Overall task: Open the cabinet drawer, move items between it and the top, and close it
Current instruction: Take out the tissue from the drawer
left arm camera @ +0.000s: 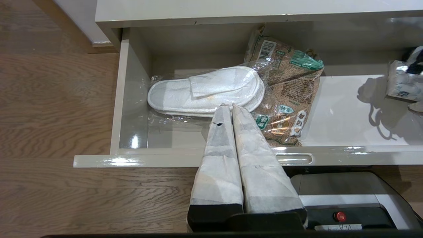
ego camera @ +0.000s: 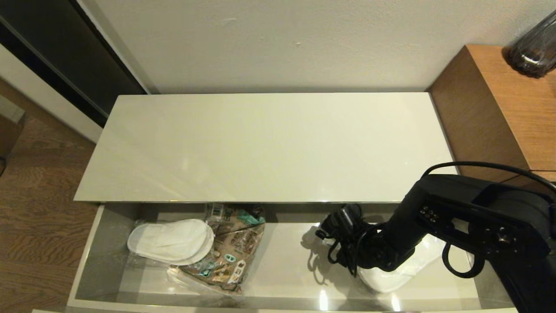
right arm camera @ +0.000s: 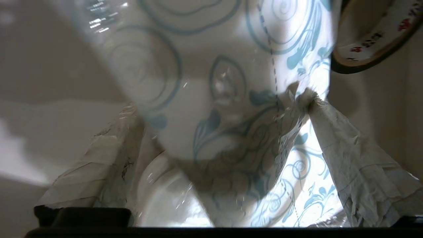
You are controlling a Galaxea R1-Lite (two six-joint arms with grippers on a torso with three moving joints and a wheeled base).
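Observation:
The cabinet drawer [ego camera: 89, 261] is pulled out below the top [ego camera: 260, 148], which is bare. Bagged white slippers [ego camera: 171, 241] lie at the drawer's left end. My right gripper [ego camera: 336, 226] reaches into the drawer's right half, shut on the white tissue pack [right arm camera: 231, 82] with blue swirl print, which fills the space between its fingers [right arm camera: 347, 158]. The black tape roll [right arm camera: 373, 43] lies just beyond the pack. My left gripper [left arm camera: 230, 106] hovers shut and empty over the drawer's front edge [left arm camera: 132, 161], pointing at the slippers [left arm camera: 205, 91].
A brown printed snack bag [ego camera: 234, 245] lies against the slippers. Another flat white item [ego camera: 391, 278] lies under my right forearm. Brown wooden furniture [ego camera: 491, 108] with a dark vase [ego camera: 534, 48] stands to the right. The wall is directly behind the top.

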